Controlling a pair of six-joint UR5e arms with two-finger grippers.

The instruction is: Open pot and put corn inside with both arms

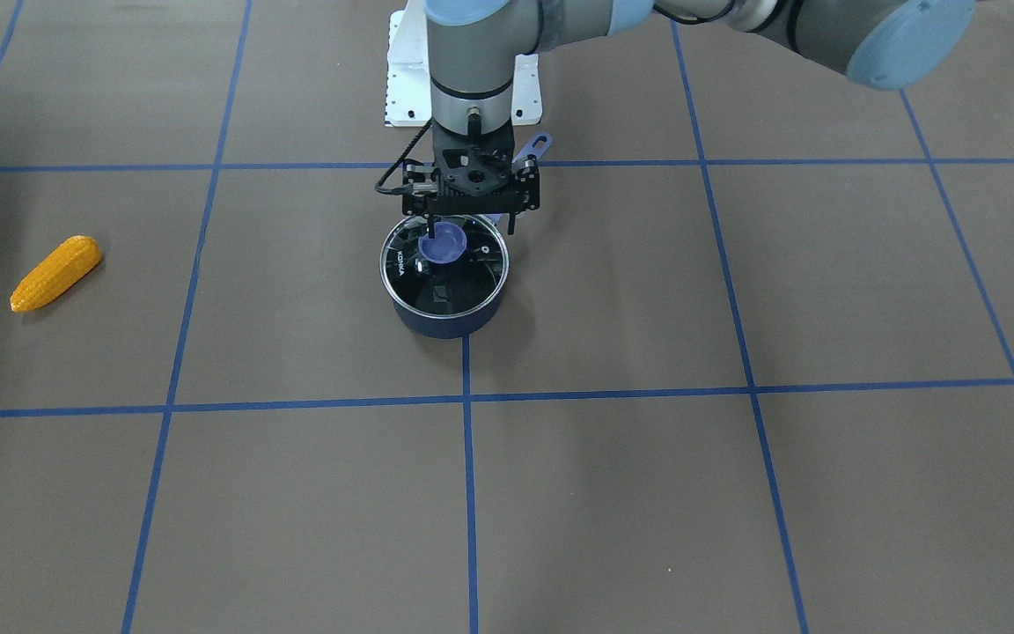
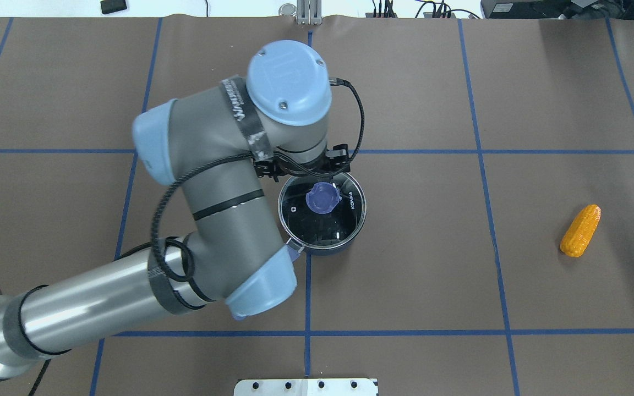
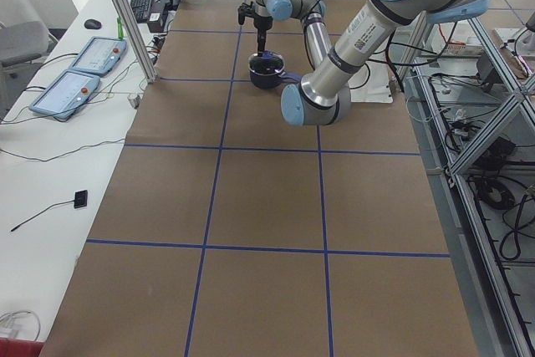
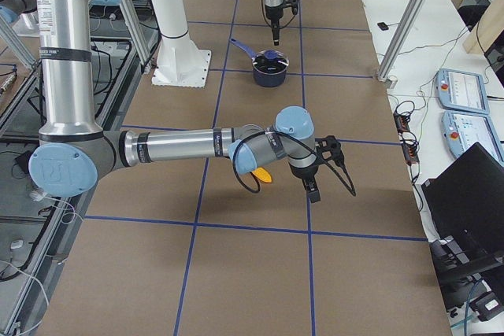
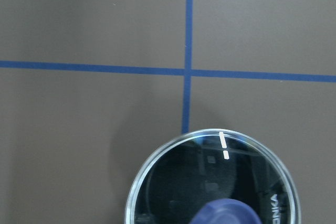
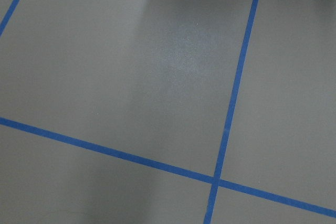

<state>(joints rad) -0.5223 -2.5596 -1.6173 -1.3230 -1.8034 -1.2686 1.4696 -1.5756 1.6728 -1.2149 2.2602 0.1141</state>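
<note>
KONKA is being shown on the glass lid (image 2: 317, 228) covering the pot (image 1: 445, 324); its contents cannot be made out. The left gripper (image 1: 469, 231) is being held wide over the knob (image 2: 321, 198). The corn (image 2: 580, 230) is lying on the worktop (image 2: 432, 275), well apart. Whether the right gripper (image 4: 313, 186) is wide or narrow cannot be told.
</note>
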